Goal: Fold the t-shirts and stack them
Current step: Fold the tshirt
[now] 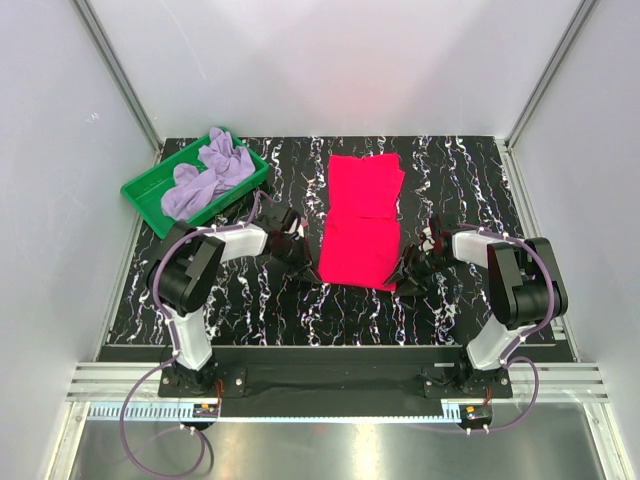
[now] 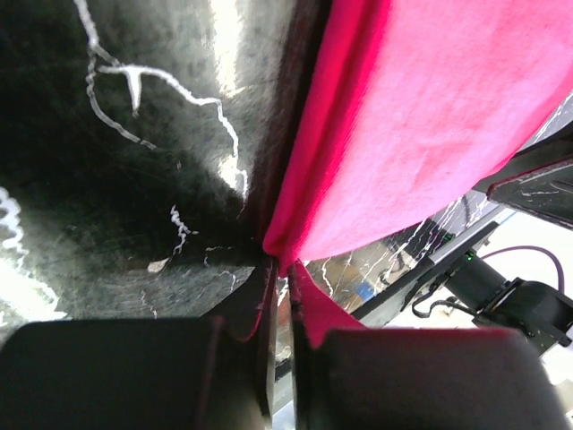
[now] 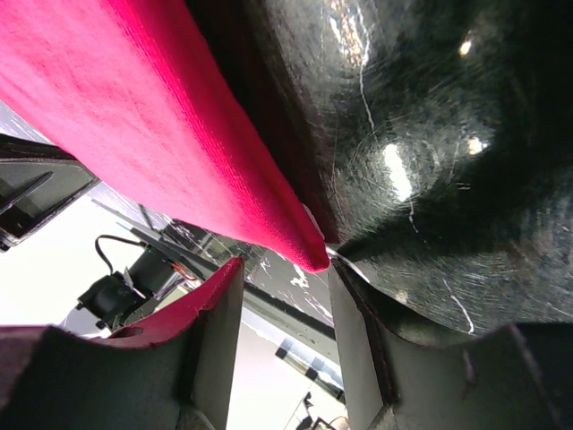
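At near edge, left gripper (image 2: 280, 279) is pinching crimson t-shirt (image 1: 362, 220) by near-left corner; right gripper (image 3: 285, 270) is straddling near-right corner, jaws apart. Cloth is reading light, limp, grippy: corners are best hold. Far left, lavender t-shirt (image 1: 205, 175) is lying crumpled in green tray (image 1: 145, 195).

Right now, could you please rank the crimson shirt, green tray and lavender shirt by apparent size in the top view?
1. crimson shirt
2. green tray
3. lavender shirt, crumpled in the tray

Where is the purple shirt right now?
In the top view, the purple shirt lies crumpled in the green tray at the table's far left corner, left of the red shirt.
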`<state>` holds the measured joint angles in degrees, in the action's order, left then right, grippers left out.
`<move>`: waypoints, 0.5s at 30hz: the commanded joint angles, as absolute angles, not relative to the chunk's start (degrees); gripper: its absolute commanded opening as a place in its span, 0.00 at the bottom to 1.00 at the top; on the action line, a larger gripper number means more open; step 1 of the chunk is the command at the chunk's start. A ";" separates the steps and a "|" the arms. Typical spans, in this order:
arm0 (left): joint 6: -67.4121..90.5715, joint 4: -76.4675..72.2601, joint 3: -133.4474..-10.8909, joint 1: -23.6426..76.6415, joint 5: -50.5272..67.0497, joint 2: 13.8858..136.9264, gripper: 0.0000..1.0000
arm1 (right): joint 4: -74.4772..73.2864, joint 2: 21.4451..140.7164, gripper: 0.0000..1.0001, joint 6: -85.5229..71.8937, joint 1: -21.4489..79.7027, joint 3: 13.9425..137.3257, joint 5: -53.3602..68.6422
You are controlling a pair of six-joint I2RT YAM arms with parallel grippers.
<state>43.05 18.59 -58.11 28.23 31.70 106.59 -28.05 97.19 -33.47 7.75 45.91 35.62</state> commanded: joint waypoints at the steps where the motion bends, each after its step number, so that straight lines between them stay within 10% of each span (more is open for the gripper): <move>1: 41.49 18.72 -60.55 28.12 30.23 107.66 0.05 | -25.14 99.23 0.51 -32.34 7.56 44.47 29.18; 15: 40.69 19.25 -57.66 28.13 30.06 105.21 0.00 | -24.08 100.72 0.44 -32.52 7.65 44.73 28.39</move>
<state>42.02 19.35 -58.96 28.23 31.68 107.07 -27.68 98.02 -34.00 7.64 45.89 36.01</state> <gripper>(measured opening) 0.023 0.447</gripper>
